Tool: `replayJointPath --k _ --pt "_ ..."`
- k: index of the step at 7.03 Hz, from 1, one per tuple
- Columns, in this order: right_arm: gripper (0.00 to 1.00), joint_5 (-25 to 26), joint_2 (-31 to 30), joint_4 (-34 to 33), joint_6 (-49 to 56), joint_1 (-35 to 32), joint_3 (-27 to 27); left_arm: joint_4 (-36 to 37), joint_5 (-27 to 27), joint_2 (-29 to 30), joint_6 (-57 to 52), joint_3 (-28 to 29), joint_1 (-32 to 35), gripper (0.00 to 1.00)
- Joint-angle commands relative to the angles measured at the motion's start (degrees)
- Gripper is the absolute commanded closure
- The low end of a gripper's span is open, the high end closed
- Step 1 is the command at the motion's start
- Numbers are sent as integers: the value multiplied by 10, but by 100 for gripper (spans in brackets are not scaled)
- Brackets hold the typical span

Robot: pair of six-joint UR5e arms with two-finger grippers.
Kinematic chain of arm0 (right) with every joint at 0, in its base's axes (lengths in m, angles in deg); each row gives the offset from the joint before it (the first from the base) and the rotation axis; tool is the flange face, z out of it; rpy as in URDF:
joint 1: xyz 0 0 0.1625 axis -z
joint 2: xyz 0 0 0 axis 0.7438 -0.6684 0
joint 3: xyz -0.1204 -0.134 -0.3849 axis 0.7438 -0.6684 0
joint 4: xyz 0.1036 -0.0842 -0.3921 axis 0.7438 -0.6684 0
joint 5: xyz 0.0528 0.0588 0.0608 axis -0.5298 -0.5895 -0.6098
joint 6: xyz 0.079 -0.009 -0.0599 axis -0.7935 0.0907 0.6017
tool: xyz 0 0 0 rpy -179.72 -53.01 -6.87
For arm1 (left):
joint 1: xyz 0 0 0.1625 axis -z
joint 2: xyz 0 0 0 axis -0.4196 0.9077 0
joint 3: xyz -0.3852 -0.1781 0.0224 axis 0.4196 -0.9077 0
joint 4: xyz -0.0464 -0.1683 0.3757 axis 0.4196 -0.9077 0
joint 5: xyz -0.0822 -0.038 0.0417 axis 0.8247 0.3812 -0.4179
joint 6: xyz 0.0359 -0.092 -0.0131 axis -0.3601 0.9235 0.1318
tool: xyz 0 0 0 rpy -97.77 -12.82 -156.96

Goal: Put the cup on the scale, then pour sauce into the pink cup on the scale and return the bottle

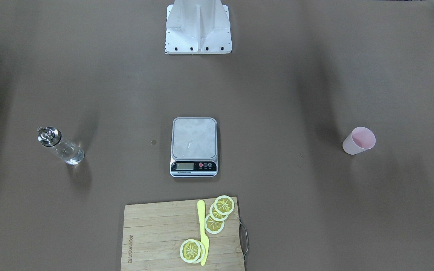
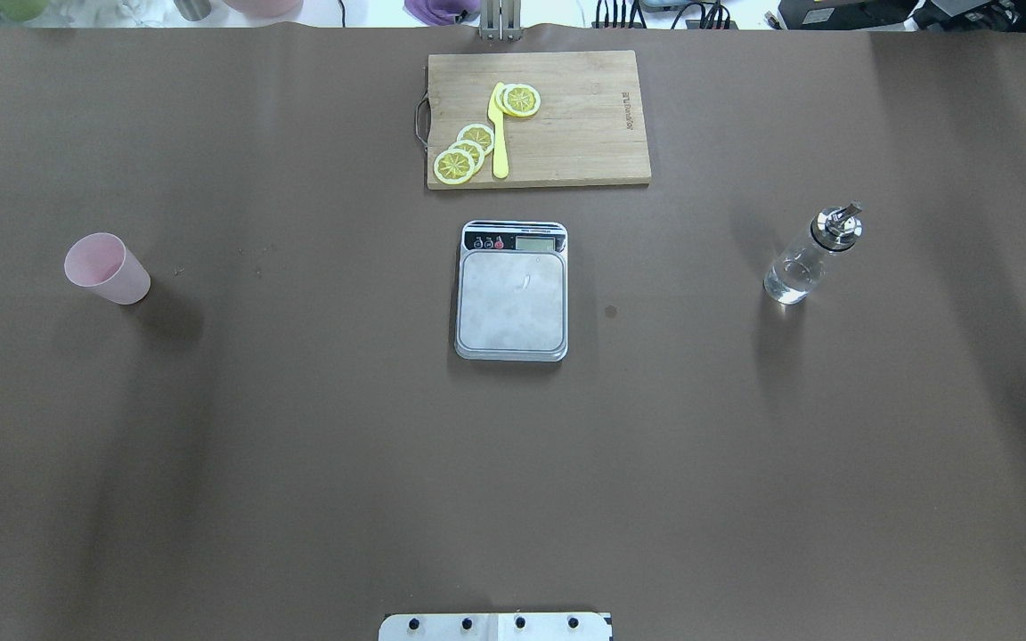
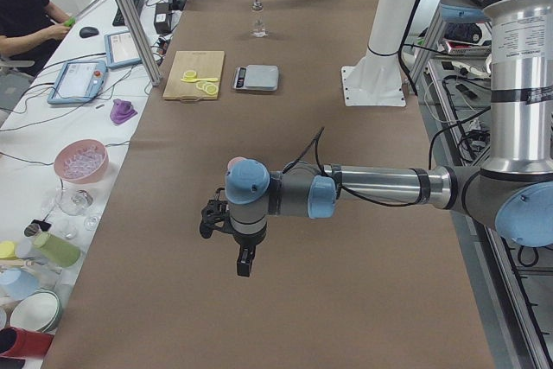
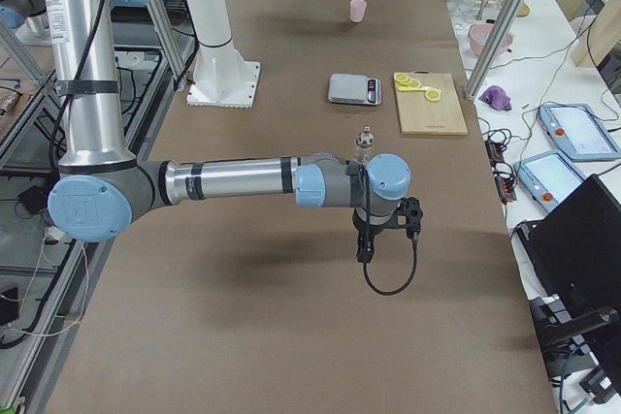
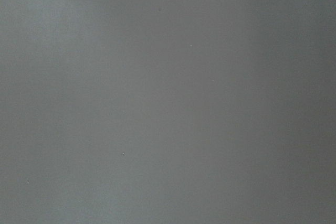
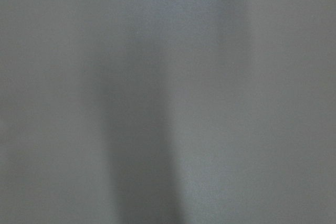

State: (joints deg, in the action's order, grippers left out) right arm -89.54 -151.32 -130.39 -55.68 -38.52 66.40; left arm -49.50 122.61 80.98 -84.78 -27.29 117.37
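Note:
The pale pink cup (image 2: 106,268) stands upright on the table's left side, also seen in the front view (image 1: 359,140). The scale (image 2: 511,290) sits mid-table with its steel platform bare. The clear glass bottle (image 2: 810,254) with its silver pourer cap stands upright on the right side, holding clear sauce (image 2: 787,278). Neither gripper shows in the overhead or front views. The left gripper (image 3: 244,264) hangs above the table in the exterior left view, the right gripper (image 4: 366,247) in the exterior right view. I cannot tell whether either is open or shut.
A wooden cutting board (image 2: 584,133) with lemon slices (image 2: 464,151) and a yellow knife (image 2: 499,133) lies beyond the scale. The robot's white base (image 1: 198,28) stands at the near edge. Both wrist views show only blurred grey surface.

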Motion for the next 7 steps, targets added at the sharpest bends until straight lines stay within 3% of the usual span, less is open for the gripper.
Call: replayJointPath --k 1,7 --pt "0 0 0 0 0 0 0 -2 -3 0 -1 2 0 1" --pt "0 0 6 0 -7 1 0 -6 3 10 -1 -2 -1 1"
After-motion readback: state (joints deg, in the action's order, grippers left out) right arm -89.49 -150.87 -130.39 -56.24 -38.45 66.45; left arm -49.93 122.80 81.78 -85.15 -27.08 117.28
